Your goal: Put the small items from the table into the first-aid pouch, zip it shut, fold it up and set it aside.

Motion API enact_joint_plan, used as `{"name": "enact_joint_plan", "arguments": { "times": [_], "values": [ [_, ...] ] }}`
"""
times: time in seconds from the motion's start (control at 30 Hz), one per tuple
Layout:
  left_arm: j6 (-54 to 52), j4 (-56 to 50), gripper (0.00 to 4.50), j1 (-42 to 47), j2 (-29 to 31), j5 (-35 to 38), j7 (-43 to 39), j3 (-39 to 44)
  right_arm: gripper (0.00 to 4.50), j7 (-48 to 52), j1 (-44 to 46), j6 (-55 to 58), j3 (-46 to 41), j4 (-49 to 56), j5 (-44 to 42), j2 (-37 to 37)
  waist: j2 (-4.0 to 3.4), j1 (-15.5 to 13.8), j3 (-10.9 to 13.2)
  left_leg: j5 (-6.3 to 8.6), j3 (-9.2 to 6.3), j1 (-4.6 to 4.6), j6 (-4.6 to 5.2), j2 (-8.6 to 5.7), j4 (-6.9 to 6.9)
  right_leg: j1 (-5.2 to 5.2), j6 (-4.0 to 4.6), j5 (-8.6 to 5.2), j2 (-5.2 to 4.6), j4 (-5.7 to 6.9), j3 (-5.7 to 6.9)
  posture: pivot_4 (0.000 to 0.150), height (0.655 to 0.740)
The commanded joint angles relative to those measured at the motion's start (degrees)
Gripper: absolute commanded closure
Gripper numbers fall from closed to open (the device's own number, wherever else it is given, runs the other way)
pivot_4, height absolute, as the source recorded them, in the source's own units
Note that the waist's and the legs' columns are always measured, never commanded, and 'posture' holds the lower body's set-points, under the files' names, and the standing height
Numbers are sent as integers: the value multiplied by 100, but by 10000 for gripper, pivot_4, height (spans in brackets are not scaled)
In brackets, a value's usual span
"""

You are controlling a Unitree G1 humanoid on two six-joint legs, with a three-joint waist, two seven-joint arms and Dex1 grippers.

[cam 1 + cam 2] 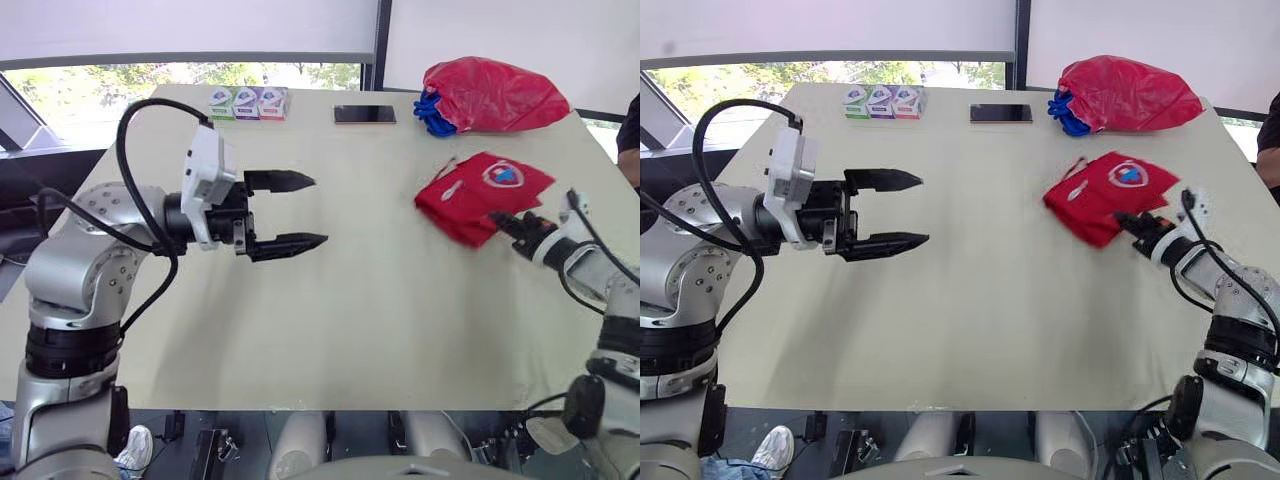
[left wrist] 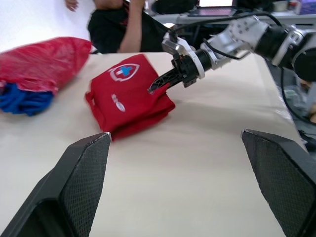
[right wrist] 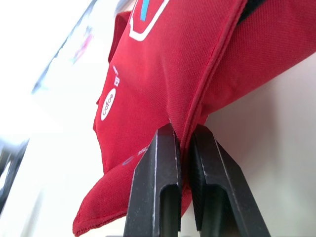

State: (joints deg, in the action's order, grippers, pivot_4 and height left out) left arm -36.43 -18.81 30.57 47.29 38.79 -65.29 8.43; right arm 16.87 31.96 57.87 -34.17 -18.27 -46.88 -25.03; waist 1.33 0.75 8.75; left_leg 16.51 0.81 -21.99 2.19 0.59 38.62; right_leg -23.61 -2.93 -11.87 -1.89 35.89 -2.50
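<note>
The red first-aid pouch (image 1: 482, 194) lies folded on the right side of the table, its cross emblem facing up. My right gripper (image 1: 507, 225) is shut on the pouch's near edge; the right wrist view shows the red fabric (image 3: 163, 74) pinched between the two fingers (image 3: 157, 187). My left gripper (image 1: 305, 212) hovers open over the table's left-middle, well away from the pouch, holding nothing. In the left wrist view the pouch (image 2: 128, 94) lies ahead, with the right gripper (image 2: 159, 85) nipping its edge.
A red plastic bag (image 1: 492, 92) with something blue beneath it sits at the far right corner. A phone (image 1: 364, 114) and three small boxes (image 1: 248, 102) lie along the far edge. A person (image 2: 123, 24) sits beyond the table's right side.
</note>
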Motion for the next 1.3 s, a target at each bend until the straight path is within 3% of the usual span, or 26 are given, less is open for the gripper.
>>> {"name": "enact_joint_plan", "arguments": {
  "times": [0.03, 0.2, 0.37, 0.4, 0.47, 0.6, 0.63, 0.67, 0.77, 0.97, 1.07, 1.17, 1.3],
  "values": [
    [-24, 35, 0, 292, -209, 101, 500, 158, 44570, -1095, 350, -1125, -822, -276, -45, 445, -1, 7, 0, 0, 0, 0, -1, 0, -2, 0, 0, 0, 0, 0, 1, 1500, 7400],
    [-185, -116, 0, 256, -384, 169, 911, 121, 44570, -2059, 884, -2659, -1312, -1048, 77, 939, -7, 39, 2, 0, 3, 5, -1, 0, -11, -1, 0, 1, -3, -2, -11, 1500, 7400],
    [-191, -148, 0, 200, -330, 169, 996, 144, 44570, -1988, 850, -2742, -1001, -1172, 137, 1043, -7, 20, 2, 0, 0, 3, -1, 0, -11, 1, 1, 1, -4, -1, 0, 1500, 7400],
    [-193, -164, 0, 175, -311, 176, 1006, 159, 36965, -1925, 790, -2708, -941, -1127, 128, 1044, -7, 29, 2, 0, -1, 4, 0, 0, -11, 1, 1, 1, -5, -1, -4, 1500, 7400],
    [-201, -209, 0, 106, -273, 193, 1034, 203, 30097, -1839, 660, -2554, -875, -989, 35, 1020, -7, 38, 2, 0, -2, 4, 0, 0, -11, 1, 1, 1, -5, -2, -6, 1500, 7400],
    [-217, -300, 0, -148, -180, 240, 1097, 330, 8283, -1416, 124, -2130, -491, -301, 20, 856, -9, 54, 1, 0, -2, 7, 0, 3, -13, 1, 1, 1, -4, -1, -7, 1500, 7400],
    [-217, -328, 0, -284, -147, 243, 1112, 383, 5939, -1078, -172, -1993, -208, 23, 126, 689, -10, 54, 0, 0, -3, 8, 0, 3, -16, 0, 2, 0, -4, -1, -6, 1500, 7400],
    [-212, -347, 0, -375, -122, 251, 1125, 413, 373, -855, -368, -1912, -14, 232, 192, 569, -13, 41, 0, 0, -3, 10, 0, 4, -18, 1, 2, 0, -4, -1, -6, 1500, 7400],
    [-227, -444, 0, -1083, -34, 231, 1144, 644, 106, 417, -1373, -2128, 749, 1186, 609, -149, -12, 24, 1, 0, -6, 7, 0, 4, -23, 0, 2, -1, -5, -5, -3, 1500, 7400],
    [428, -248, 0, -2764, -112, -266, 1170, 1198, 106, 3341, -3083, -4744, 1066, 1989, 1610, -1358, -34, 38, 3, 8, 29, 24, 12, 6, -26, 1, -11, -9, -9, -12, -26, 1500, 7400],
    [632, -241, 0, -3466, -276, -258, 1107, 1431, 106, 4428, -3584, -5397, 901, 1957, 1573, -1776, -21, 34, 5, 9, 39, 35, 13, 11, -21, 7, -11, -32, -10, -11, -32, 1500, 7400],
    [771, -258, 0, -3916, -483, -184, 1109, 1591, 106, 5327, -3881, -5290, 610, 1929, 991, -2034, -13, 11, 2, 8, 43, 36, 13, 25, -10, 9, -9, -35, -10, -8, -29, 1500, 7400],
    [999, -259, 0, -4358, -565, -488, 1169, 1486, 106, 5645, -3869, -5302, 464, 1566, 917, -2141, -9, -6, 0, 8, 44, 36, 12, 31, -1, 9, -8, -34, -11, -3, -24, 1500, 7400]
  ]
}}
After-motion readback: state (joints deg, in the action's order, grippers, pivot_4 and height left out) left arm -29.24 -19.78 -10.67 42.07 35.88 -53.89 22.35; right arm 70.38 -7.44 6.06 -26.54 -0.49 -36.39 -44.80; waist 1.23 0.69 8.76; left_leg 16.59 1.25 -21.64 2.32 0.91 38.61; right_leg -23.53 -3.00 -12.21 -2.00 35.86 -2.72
